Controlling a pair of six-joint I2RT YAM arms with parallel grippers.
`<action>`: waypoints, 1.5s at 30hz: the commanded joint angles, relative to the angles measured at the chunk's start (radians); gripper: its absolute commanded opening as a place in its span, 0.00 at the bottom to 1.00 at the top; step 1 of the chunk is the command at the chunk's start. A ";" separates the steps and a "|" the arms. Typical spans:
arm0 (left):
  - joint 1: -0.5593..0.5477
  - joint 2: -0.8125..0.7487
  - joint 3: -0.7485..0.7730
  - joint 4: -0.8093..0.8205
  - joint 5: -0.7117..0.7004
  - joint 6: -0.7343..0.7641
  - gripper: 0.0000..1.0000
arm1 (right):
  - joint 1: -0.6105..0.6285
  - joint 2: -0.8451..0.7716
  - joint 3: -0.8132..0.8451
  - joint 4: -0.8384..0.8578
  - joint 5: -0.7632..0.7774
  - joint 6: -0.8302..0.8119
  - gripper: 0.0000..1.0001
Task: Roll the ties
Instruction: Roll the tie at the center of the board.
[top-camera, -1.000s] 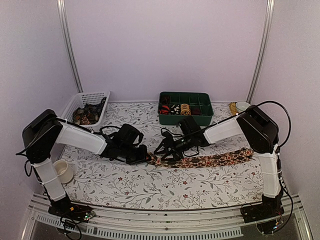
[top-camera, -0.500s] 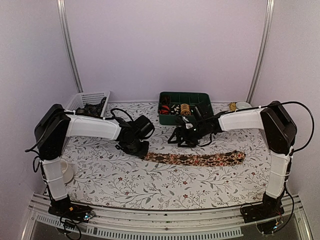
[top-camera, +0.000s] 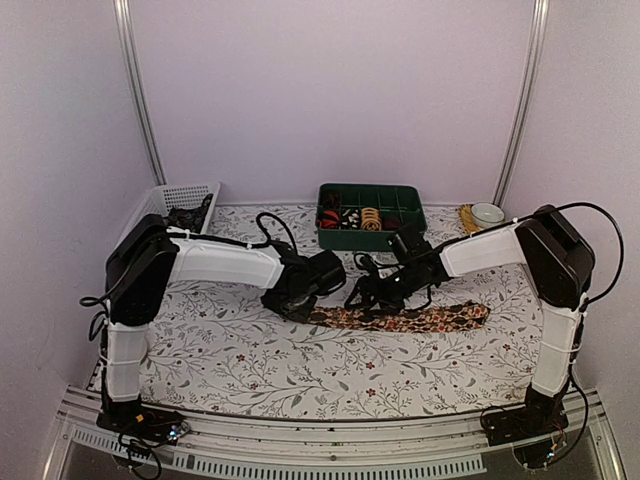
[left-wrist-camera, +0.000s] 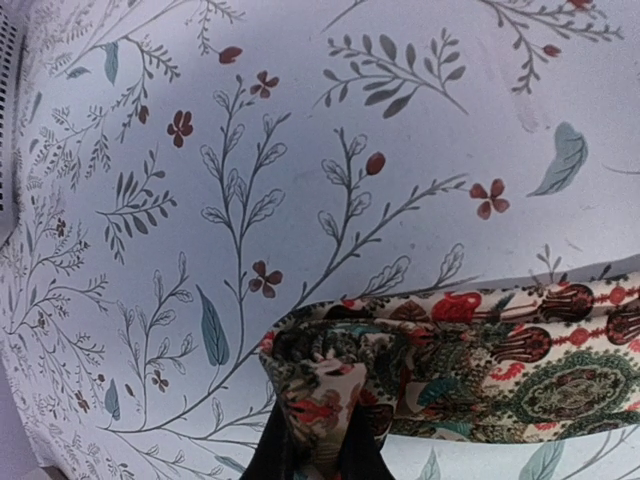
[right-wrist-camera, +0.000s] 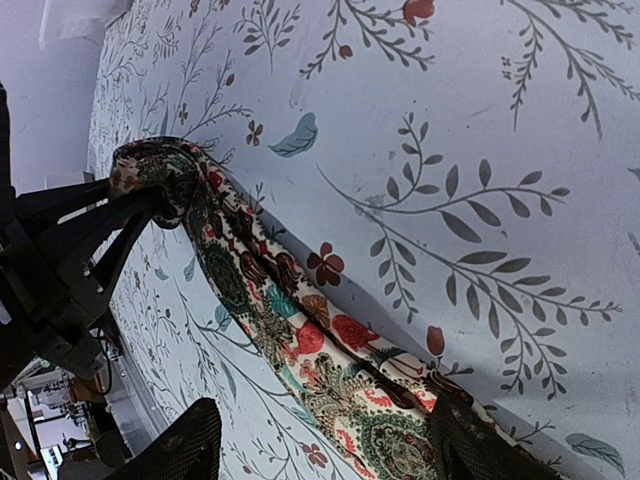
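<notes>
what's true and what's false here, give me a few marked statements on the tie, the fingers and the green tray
The left fingers pinch the folded end of the dark floral-print fabric tie. True.
The right fingers are shut on it. False: they stand open, one on each side of it.
The green plastic compartment tray holds nothing. False: rolled ties sit in it.
The rest of the tie lies along the floral tablecloth. True.

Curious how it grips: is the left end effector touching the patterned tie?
Touching: left wrist view shows the left end effector pinching the folded tie.
</notes>
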 joint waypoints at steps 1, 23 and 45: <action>-0.031 0.027 0.039 -0.036 -0.027 -0.016 0.03 | 0.002 -0.001 -0.032 0.022 -0.028 0.011 0.72; -0.076 0.136 0.156 -0.238 -0.297 -0.087 0.00 | -0.001 0.039 -0.014 0.043 -0.082 0.037 0.72; -0.140 0.238 0.181 -0.218 -0.373 -0.108 0.16 | -0.018 0.035 -0.014 0.130 -0.204 0.131 0.72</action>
